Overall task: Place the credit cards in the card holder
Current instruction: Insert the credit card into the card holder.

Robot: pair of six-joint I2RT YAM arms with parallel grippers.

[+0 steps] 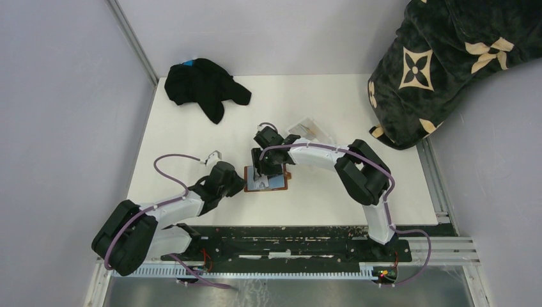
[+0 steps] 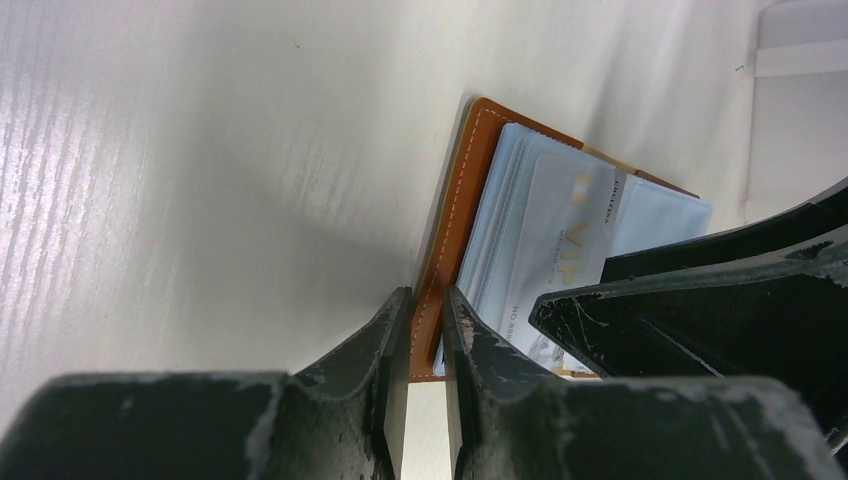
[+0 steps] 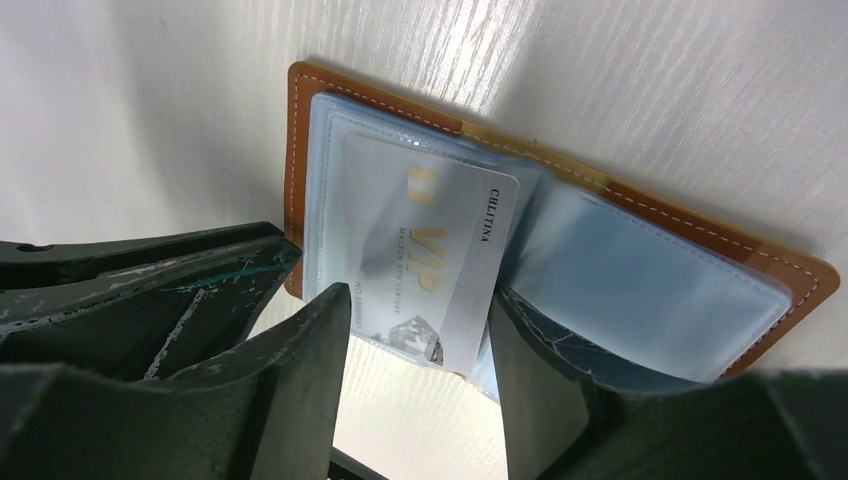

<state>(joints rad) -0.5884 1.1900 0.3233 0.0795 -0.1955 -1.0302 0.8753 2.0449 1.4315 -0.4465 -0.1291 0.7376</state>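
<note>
Left claw is clamped on the card holder's leather edge, I guess to keep it open and steady on the worktop. VIP credit card sits partway in a clear sleeve. Right claw straddles it, can't tell if it's gripping.

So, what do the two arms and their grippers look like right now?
The left arm and right arm have white links between bulky black joints, each trailing a purple cable. The left gripper and right gripper have black wedge-shaped fingers, scuffed with pale scratches.
</note>
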